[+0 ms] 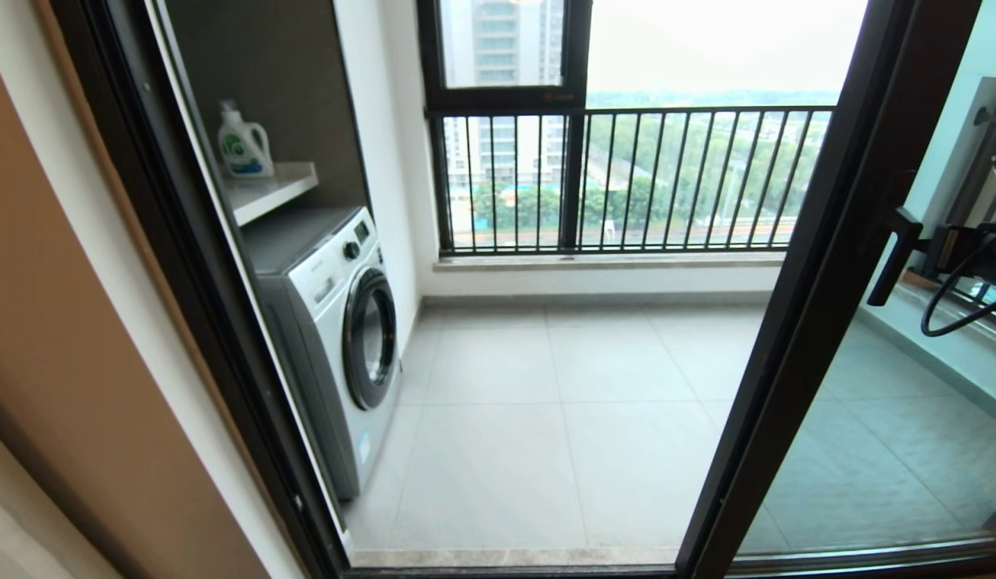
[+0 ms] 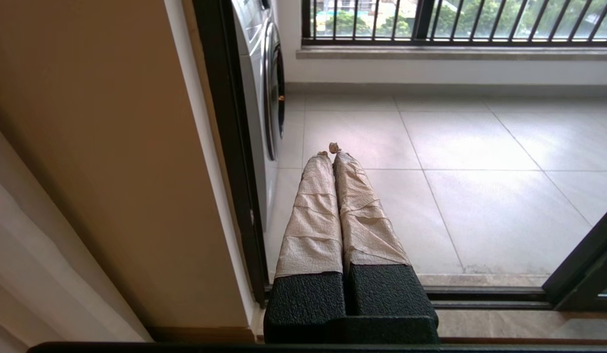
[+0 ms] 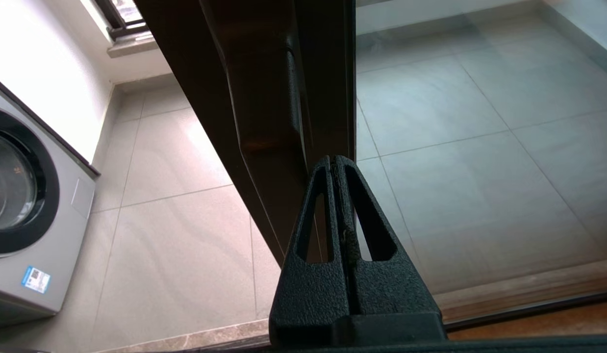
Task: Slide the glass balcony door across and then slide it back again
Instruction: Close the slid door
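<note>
The glass balcony door (image 1: pixel 820 265) stands at the right of the head view, its dark frame running diagonally from upper right to bottom centre, with the doorway left of it open onto the tiled balcony. Its black handle (image 1: pixel 895 256) juts out at the right edge. In the right wrist view the right gripper (image 3: pixel 336 159) sits with fingers pressed together, gripping nothing, tips right up against the door frame's edge where frame meets glass; whether they touch it I cannot tell. The left gripper (image 2: pixel 331 149), its taped fingers closed and empty, hangs low by the doorway's left side, near the washing machine (image 1: pixel 337 322), well apart from the door
</note>
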`<state>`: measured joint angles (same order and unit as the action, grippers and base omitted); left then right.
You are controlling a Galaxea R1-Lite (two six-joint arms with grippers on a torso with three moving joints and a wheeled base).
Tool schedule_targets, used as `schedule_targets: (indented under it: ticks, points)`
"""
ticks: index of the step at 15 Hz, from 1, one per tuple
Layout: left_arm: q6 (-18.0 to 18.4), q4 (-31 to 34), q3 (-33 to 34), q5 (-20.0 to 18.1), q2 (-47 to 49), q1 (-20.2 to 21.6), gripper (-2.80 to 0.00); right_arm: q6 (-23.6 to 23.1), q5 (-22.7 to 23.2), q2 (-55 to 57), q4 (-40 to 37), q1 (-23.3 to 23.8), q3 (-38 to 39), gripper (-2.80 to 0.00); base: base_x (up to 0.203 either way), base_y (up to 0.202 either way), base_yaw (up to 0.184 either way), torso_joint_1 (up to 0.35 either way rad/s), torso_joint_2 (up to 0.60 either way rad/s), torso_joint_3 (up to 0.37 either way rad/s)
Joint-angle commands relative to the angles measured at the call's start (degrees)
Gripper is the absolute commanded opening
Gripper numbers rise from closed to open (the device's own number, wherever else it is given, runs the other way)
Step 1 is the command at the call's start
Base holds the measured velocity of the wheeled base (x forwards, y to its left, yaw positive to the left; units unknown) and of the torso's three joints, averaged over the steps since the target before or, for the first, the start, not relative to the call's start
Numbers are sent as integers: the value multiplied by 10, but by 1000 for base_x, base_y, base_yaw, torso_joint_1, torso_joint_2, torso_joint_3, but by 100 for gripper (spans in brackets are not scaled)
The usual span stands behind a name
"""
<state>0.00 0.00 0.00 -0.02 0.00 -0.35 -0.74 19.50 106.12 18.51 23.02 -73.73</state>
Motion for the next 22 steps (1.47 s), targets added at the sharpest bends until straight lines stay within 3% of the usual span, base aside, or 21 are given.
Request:
schedule_targets:
  ticks: [1,22]
  points:
    - [0,0,0,0,1,0,-280,0,4,-2,7,-4,3,-280,0,0,0,0,0,0]
    - [0,0,0,0,1,0,-280,0,5,-5,10,-25,14,-280,0,0,0,0,0,0]
